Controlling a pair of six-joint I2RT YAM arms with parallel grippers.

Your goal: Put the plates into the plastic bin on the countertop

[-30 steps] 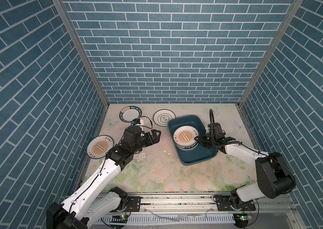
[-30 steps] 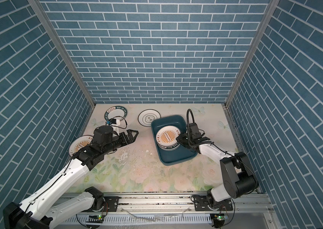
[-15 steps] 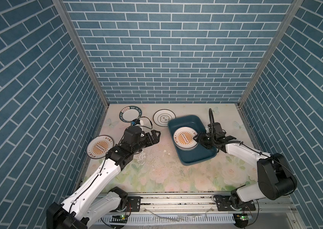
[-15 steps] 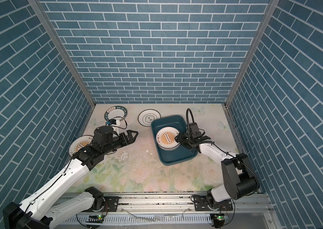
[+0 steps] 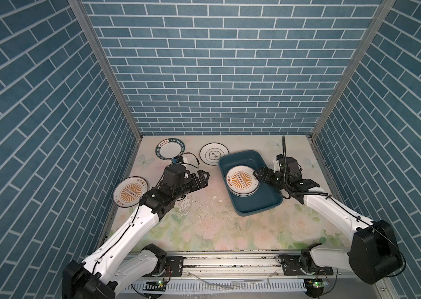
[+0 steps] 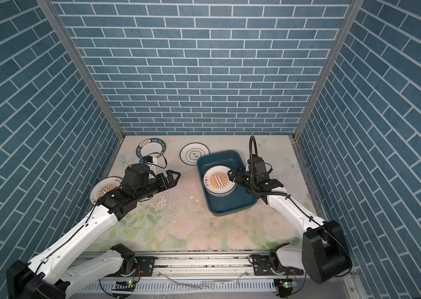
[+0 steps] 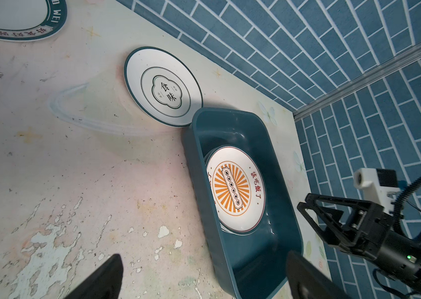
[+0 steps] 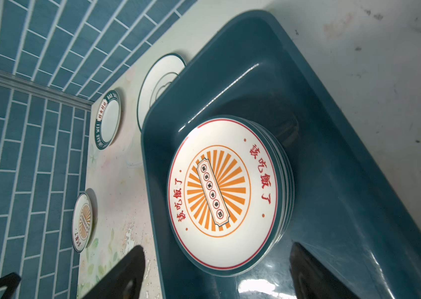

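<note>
Bright, even light from overhead, both top views crisp. On the right wrist view, white glare streaks the glossy inside of the plastic bin (image 8: 333, 155); a soft shadow hugs the plates (image 8: 223, 191) stacked in it. Beyond the bin, brick walls (image 8: 23, 129) bow. Nearest the lens, the right gripper (image 8: 216, 246) fingers (image 8: 129, 264) look soft.

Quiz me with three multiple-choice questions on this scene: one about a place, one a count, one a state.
1. Where is the cloud-outline plate? A) inside the plastic bin B) on the countertop beside the bin C) in a gripper
2. How many plates lie outside the bin? A) one B) five C) three
3. How is the right gripper? A) open and empty B) shut on a plate C) out of sight

B: it lies flat by the bin's far corner. C: cloud-outline, teal-rimmed plate and left-hand sunburst plate. A: its fingers stand apart beside the stack of plates.
</note>
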